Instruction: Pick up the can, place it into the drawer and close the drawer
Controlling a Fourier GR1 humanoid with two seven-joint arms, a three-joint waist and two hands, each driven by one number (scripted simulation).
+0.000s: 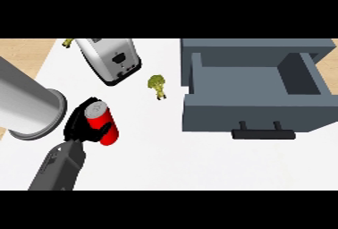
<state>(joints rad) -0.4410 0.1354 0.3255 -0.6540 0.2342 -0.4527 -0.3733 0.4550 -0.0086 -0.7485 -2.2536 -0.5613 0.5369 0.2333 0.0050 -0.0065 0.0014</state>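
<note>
A red can (105, 123) with a silver top sits tilted in my left hand (78, 127), whose black fingers and thumb curl round its lower part, at the left of the counter. The grey drawer (251, 109) stands pulled open at the right. Its black handle (262, 133) faces me and its inside (241, 80) holds nothing. The can is well left of the drawer, level with its front panel. My right hand does not show.
A large silver cylinder (26, 103) lies close beside the can on the left. A silver toaster (109, 60) stands at the back. A small piece of broccoli lies between the toaster and the drawer, another (68, 43) at the far back left.
</note>
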